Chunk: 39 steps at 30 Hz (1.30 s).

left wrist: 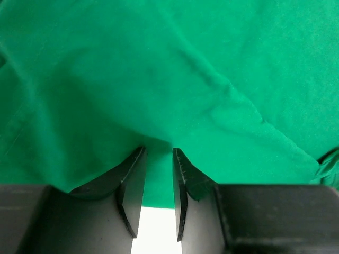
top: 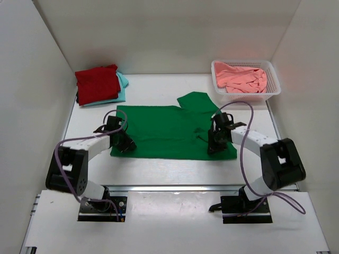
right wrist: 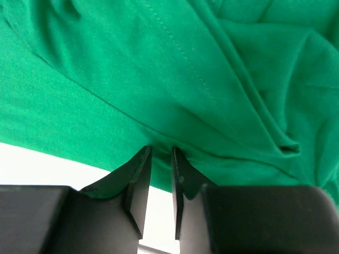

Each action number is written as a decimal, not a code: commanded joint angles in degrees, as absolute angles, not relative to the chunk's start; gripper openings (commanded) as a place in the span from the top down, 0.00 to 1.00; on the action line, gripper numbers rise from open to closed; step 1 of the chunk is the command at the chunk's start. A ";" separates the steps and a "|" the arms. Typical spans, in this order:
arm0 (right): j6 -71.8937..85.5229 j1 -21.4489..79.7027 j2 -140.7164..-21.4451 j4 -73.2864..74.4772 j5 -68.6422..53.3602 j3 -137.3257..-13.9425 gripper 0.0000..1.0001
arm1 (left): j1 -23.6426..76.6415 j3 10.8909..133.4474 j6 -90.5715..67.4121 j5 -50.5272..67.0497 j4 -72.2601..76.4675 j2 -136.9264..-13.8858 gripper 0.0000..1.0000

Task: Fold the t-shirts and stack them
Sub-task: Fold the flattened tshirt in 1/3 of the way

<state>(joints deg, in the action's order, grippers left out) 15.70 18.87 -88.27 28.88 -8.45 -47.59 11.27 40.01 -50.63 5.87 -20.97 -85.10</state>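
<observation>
**A:** Start nearest. How do the left gripper's (left wrist: pixel 158 154) jaws stand?

**B:** Narrow. A slim gap shows between the two dark fingers (left wrist: pixel 132 182), with white table (top: pixel 159 169) visible through its lower part. Their tips are on top of the green t-shirt (top: pixel 169 129), just in from its near edge, and green cloth fills the upper part of the gap.

**A:** So is it pinching the cloth?

**B:** No. Both tips show on top of the cloth, with a gap between them.

**A:** And the right gripper (right wrist: pixel 161 154)?

**B:** Much the same, with the gap a little tighter. Its tips rest on top of the same shirt, near its edge, and table shows between the fingers lower down. It has no grip on the cloth either.

**A:** Where does that shirt lie?

**B:** Spread flat mid-table, with the left gripper at its near left corner and the right gripper at its near right corner. One sleeve sticks out at the far right.

**A:** Farther back?

**B:** At the far left a folded dark red t-shirt (top: pixel 97 83) lies on top of a pale turquoise t-shirt (top: pixel 123 82). At the far right a salmon pink t-shirt (top: pixel 241 76) is crumpled inside the white mesh basket (top: pixel 274 91).
</observation>
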 commanded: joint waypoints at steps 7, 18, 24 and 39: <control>23.46 21.09 -73.84 38.85 -15.29 -34.10 0.78 | 6.43 27.59 -48.86 9.66 -41.55 -58.65 0.57; 25.93 25.22 -73.56 37.79 -16.25 -33.49 0.77 | 3.16 34.72 -45.09 3.35 -44.03 -57.13 0.38; 25.84 24.17 -72.25 38.14 -15.65 -32.87 0.78 | 1.93 34.63 -44.83 0.09 -40.87 -59.84 0.38; 23.38 21.01 -71.19 37.35 -17.40 -33.14 0.77 | 3.60 31.99 -42.02 -4.04 -43.16 -63.98 0.71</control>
